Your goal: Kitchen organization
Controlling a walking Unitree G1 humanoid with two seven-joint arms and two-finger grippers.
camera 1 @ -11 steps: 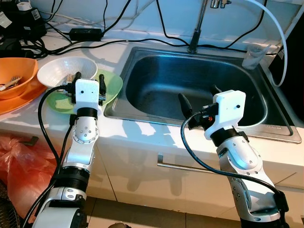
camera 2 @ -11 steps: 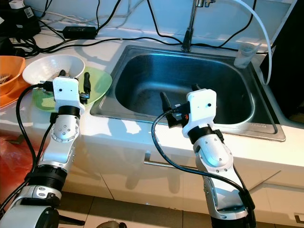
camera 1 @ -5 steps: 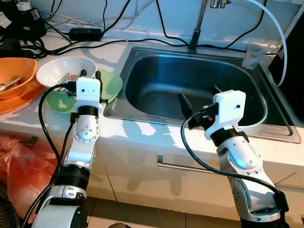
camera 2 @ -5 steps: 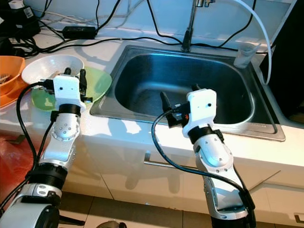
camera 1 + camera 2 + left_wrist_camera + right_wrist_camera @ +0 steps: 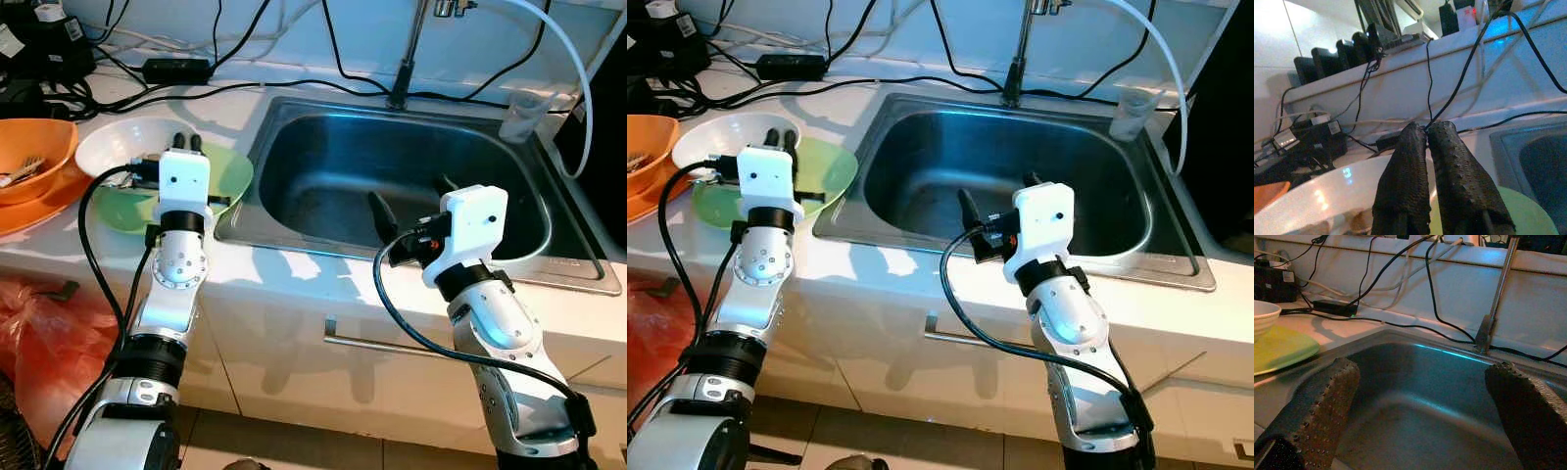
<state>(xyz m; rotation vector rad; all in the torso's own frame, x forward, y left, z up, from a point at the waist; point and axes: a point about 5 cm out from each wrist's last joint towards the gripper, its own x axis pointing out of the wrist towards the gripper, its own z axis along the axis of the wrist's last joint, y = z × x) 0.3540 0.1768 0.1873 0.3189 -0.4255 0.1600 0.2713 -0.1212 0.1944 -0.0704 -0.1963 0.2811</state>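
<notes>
A white bowl (image 5: 116, 147) with some scraps in it rests partly on a green plate (image 5: 231, 172) on the counter, left of the steel sink (image 5: 323, 147). My left gripper (image 5: 186, 142) is shut with nothing between its fingers (image 5: 1405, 181). It points up over the spot where bowl and plate meet; whether it touches them cannot be told. My right gripper (image 5: 412, 199) hangs open over the front part of the sink, its fingers (image 5: 1322, 406) wide apart and holding nothing.
An orange bowl (image 5: 34, 155) with a fork sits on an orange plate at the far left. Black cables and a power adapter (image 5: 176, 69) lie along the back of the counter. A faucet (image 5: 406, 59) and a clear cup (image 5: 521, 116) stand behind the sink. A red bag (image 5: 39, 333) hangs at the cabinet front.
The left gripper's fingers have come together from open to shut, with nothing caught between them, and the wrist has shifted slightly right. The right arm has not moved.
</notes>
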